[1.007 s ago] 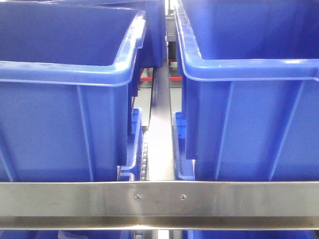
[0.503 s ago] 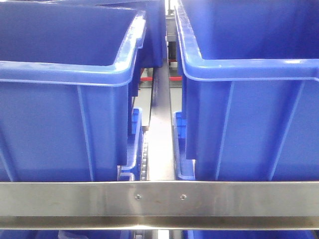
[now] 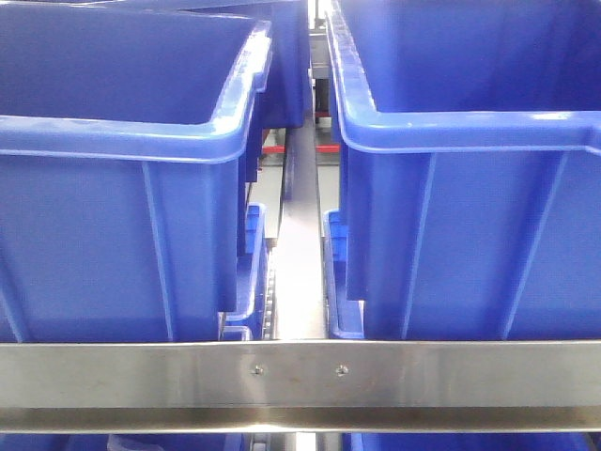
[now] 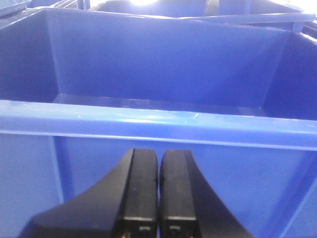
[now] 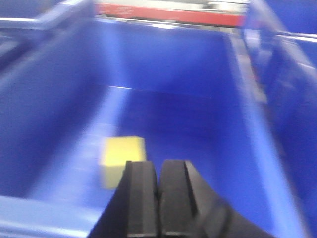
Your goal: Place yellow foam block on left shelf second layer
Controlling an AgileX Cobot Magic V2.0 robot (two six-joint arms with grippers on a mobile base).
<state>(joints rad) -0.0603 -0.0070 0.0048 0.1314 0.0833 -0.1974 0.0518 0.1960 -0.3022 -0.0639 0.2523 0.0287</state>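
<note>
The yellow foam block (image 5: 121, 159) lies on the floor of a blue bin (image 5: 247, 148), seen blurred in the right wrist view. My right gripper (image 5: 158, 173) is shut and empty, above the bin's near rim, with the block just beyond and left of its tips. In the left wrist view my left gripper (image 4: 158, 161) is shut with nothing in it, in front of the outer wall of another blue bin (image 4: 158, 121) whose inside looks bare. The front view shows neither gripper nor the block. Which shelf layer these bins stand on I cannot tell.
Two large blue bins (image 3: 122, 141) (image 3: 470, 132) stand side by side behind a steel shelf rail (image 3: 300, 376), with a narrow metal-floored gap (image 3: 300, 272) between them. More blue bins show below and behind. A red bar (image 5: 168, 12) runs beyond the right bin.
The front view has shifted slightly: the bins and rail sit a few pixels further left than before. Nothing else differs.
</note>
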